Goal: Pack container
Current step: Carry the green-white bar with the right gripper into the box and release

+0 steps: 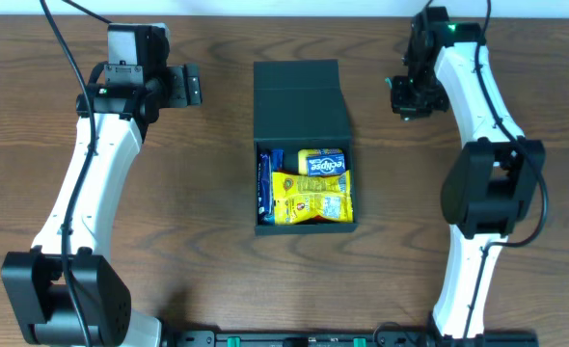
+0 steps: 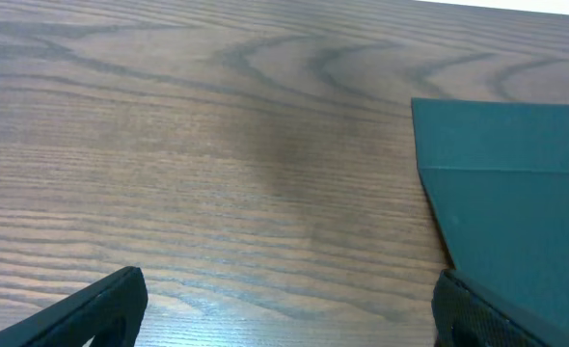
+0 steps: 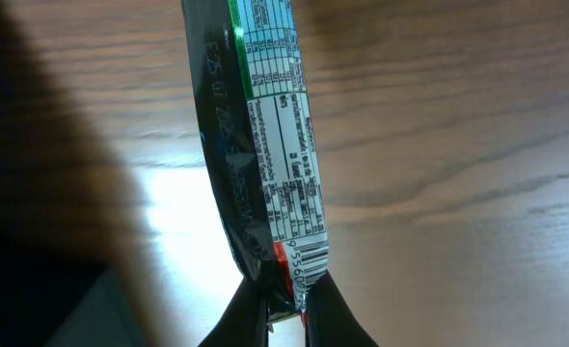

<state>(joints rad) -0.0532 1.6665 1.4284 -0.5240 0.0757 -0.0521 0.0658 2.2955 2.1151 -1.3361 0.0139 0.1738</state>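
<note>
On the wooden table [image 1: 217, 145], the matte teal-black container [image 1: 299, 101] sits open.

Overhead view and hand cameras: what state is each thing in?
container: open, flap folded back, packets inside
yellow packet: lying flat in the container
blue packet: in the container, beside the yellow one
left hand: open, empty
right hand: shut on dark packet
dark packet: pinched at one end, outside the container

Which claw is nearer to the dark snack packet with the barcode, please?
Right. The right claw is shut on one end of the snack packet, to the right of the container. The left claw stands open on the container's other side, well apart from it.
</note>
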